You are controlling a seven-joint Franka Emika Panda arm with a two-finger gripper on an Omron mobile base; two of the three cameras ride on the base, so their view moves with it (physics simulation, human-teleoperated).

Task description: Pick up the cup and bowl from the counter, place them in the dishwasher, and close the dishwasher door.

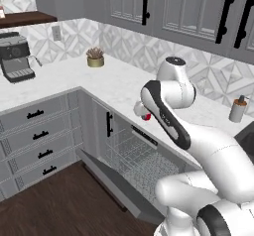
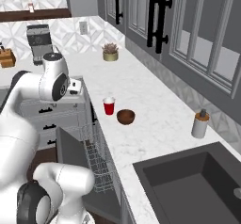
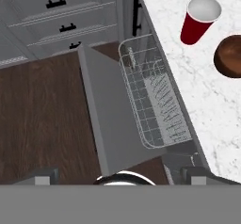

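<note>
The gripper stands fully open, its two finger tips set wide apart at the bottom of the hand view, and nothing lies between them or touches them. It hangs in the air above the open dishwasher, looking down on it. Directly below and ahead of the gripper is the dishwasher door, a flat dark grey panel dropped down and out over the dark wood floor. Just beside the door, toward the counter, sits the silver wire rack, drawn out and carrying nothing. Further ahead and off to the right in the hand view stands the cup, red and tapered with a white inside, upright on the counter near its front edge. The bowl, round, dark brown and wood-like, rests on the counter just beside the cup, apart from it and partly cut off by the frame edge. From the right base view the cup and bowl sit side by side on the white marble, well clear of the gripper's hand, which hovers off the counter edge to their left, over the dishwasher opening.
</note>
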